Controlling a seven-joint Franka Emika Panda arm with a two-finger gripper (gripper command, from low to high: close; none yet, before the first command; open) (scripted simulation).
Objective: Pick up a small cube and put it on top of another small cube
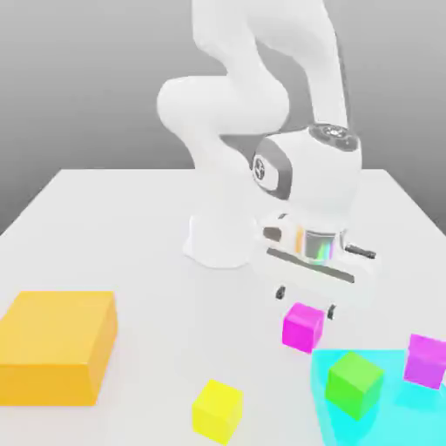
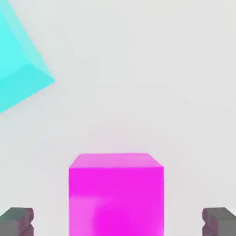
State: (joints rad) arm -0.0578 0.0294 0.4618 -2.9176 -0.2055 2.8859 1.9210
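From my remote place I see the white robot arm (image 1: 222,113) reaching forward, and its two-finger gripper (image 1: 306,302) points down toward a small, plain, bright magenta cube (image 1: 303,327). The fingers are spread wide and they pinch nothing. In the hand view, this nearer magenta cube lies in line between the two grey fingertips (image 2: 16,222), and I can see pale ground on both sides of it, so neither fingertip touches it. In the exterior view, the fingertips are close to the upper part of the cube, and the cube rests on the pale, smooth surface (image 1: 157,287).

The other small magenta cube (image 1: 425,361), of the same kind, is near the exterior view's right edge, beside or over the flat-looking cyan object (image 1: 335,421); I cannot tell if it stands on it. A small bright green cube (image 1: 354,384) is seen against the same cyan object, between the two magenta cubes across the picture, and nearer to the camera than both.

A small yellow cube (image 1: 218,411) sits slightly turned on the surface, well apart from the gripper. Toward the exterior view's left there is a large, low orange block (image 1: 57,348), also well apart from the magenta cubes.
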